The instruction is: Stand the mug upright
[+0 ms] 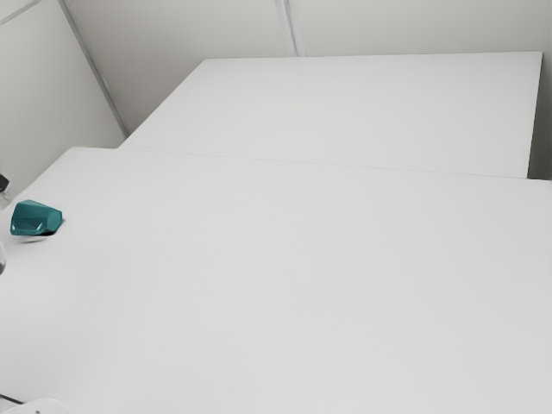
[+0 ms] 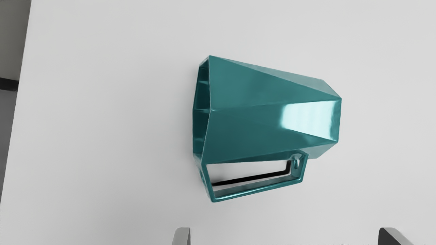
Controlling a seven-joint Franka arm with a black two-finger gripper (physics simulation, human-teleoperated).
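Mug (image 2: 267,112) on its side on counter (image 2: 102,136), mouth facing nearer counter edge, handle (image 2: 259,190) toward claw (image 2: 287,235). Not upright.

Step, as judged: take hold, then tip base down. Fingers spaced along mug's length; quarter turn likely needed to straddle body. Grip near base, clear of handle. Taper and glossy facets may slip; close squarely, lift slightly, rotate slowly, release only once base sits flat.

Claw: wide open, holding nothing, apart from mug.
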